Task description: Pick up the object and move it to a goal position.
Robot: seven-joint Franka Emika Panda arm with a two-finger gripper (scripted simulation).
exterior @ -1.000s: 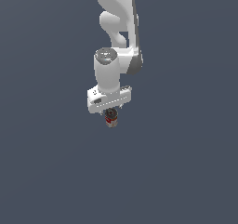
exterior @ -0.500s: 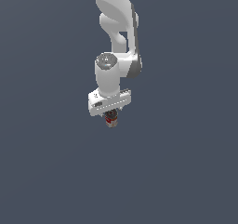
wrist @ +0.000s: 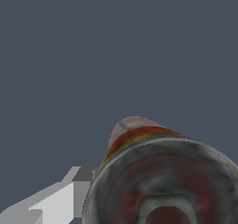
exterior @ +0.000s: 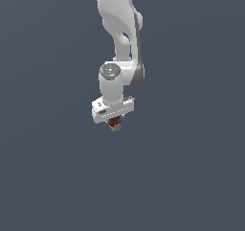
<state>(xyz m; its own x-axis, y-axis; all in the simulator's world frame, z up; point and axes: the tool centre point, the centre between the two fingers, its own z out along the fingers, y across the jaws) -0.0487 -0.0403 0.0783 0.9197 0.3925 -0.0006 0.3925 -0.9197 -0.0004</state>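
Centre of exterior view | gripper (exterior: 114,125) clamped on tin can (exterior: 114,125) | pickup not done yet | carry to goal remains; no goal marker visible

Right up against my wrist camera I see the can (wrist: 158,181), so close that it fills much of the picture. Its greyish metal end faces me, a broad dull disc with a raised rim and dark reddish smears across it, and a lighter rounded shape near its middle. Beyond that rim the side of the can runs away from me, showing bands of red, white and a thin streak of yellow-green on the label. One finger (wrist: 56,202) of my end effector, white with a grey tip, reaches the can's side; I cannot tell whether it touches. Everything behind is flat slate blue-grey.
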